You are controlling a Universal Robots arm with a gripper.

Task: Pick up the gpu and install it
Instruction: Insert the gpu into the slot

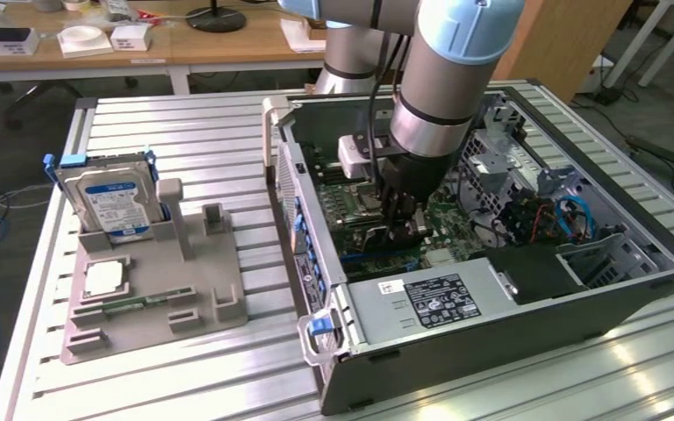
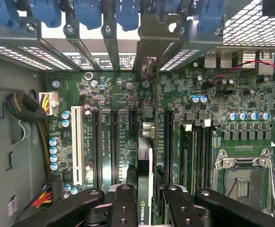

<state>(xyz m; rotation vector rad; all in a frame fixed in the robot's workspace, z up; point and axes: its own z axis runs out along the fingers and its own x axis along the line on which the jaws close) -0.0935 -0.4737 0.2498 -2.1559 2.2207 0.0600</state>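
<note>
One robot arm [image 1: 455, 79] with one gripper [image 1: 402, 219]. One open computer case [image 1: 490, 351] on one slatted metal table [image 1: 185, 140]. One graphics card [image 2: 145, 179], edge-on. One grey tray [image 1: 115, 338] bearing one hard drive [image 1: 109, 202], one processor chip [image 1: 103, 277] and one memory stick [image 1: 138, 303]. Inside the case, one power supply [image 1: 431, 298], one motherboard [image 2: 128, 94], one white slot [image 2: 77, 151] and one empty processor socket [image 2: 241, 182]. One wooden desk [image 1: 220, 48] behind.

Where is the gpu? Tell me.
Wrist view: the gpu stands on edge in the gripper, inside the computer case, over the long slots of the motherboard.
</note>
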